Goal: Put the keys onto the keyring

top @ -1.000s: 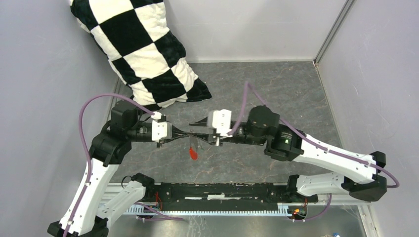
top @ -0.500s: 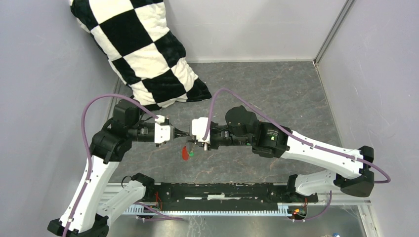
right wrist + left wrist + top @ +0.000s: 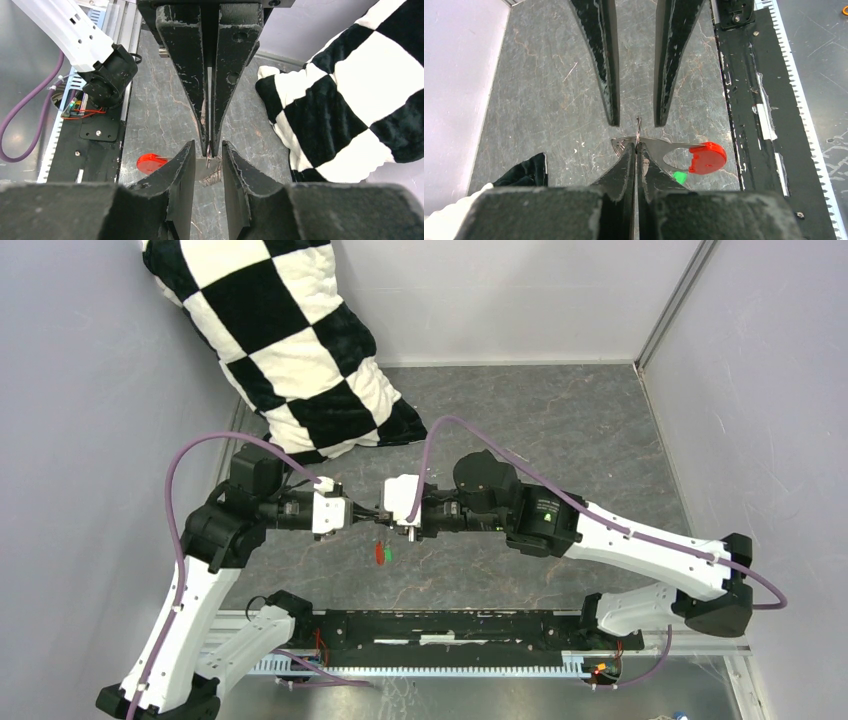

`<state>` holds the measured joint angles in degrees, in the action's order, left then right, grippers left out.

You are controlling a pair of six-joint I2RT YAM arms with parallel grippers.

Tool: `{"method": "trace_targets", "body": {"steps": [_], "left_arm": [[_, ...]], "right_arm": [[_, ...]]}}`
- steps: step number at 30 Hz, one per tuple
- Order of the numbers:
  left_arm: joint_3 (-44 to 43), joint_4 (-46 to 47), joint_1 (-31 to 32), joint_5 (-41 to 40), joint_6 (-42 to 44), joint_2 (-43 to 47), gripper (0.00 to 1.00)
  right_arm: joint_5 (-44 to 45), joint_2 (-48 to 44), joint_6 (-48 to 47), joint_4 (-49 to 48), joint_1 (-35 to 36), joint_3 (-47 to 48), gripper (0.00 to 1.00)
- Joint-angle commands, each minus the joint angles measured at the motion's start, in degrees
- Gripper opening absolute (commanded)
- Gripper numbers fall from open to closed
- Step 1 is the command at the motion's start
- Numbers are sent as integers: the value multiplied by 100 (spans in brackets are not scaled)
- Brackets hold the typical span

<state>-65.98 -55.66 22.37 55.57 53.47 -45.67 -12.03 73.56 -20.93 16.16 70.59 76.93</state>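
Note:
My left gripper (image 3: 366, 512) is shut on the keyring (image 3: 638, 123), a thin silver wire that pokes out edge-on past its fingertips (image 3: 630, 155). A flat silver piece (image 3: 659, 146) with a toothed end runs sideways from the pinch to a red tag (image 3: 707, 157). A small green tag (image 3: 680, 176) sits beside it. I cannot tell whether the silver piece is one of the keys. My right gripper (image 3: 384, 514) faces the left one, open. Its fingers (image 3: 610, 95) flank the ring without touching. The red tag (image 3: 379, 553) hangs below both grippers.
A black-and-white checkered pillow (image 3: 285, 350) leans in the back left corner, close behind the left arm. Grey walls enclose the marbled floor (image 3: 560, 430). A black rail (image 3: 450, 625) with the arm bases runs along the near edge.
The right gripper has moved left until its fingers straddle the left fingertips, and its jaws have narrowed a little. The red tag now hangs slightly further left. The left arm has barely moved.

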Motion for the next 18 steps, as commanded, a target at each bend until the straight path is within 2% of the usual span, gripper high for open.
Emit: {"method": "trace_targets", "body": {"steps": [1, 9, 11, 15, 18], "left_arm": [[-192, 47, 30, 111, 254, 75, 2], [-214, 46, 31, 146, 221, 71, 2], [-214, 49, 29, 167, 207, 83, 2], [-240, 49, 26, 231, 162, 84, 2], [-250, 52, 27, 332, 33, 122, 2]], "right_arm": [[-55, 214, -194, 84, -5, 442, 32], [204, 339, -305, 251, -3, 565, 27], [253, 343, -323, 248, -3, 569, 21], [392, 318, -351, 168, -3, 525, 1], [408, 123, -335, -217, -3, 228, 0]]}}
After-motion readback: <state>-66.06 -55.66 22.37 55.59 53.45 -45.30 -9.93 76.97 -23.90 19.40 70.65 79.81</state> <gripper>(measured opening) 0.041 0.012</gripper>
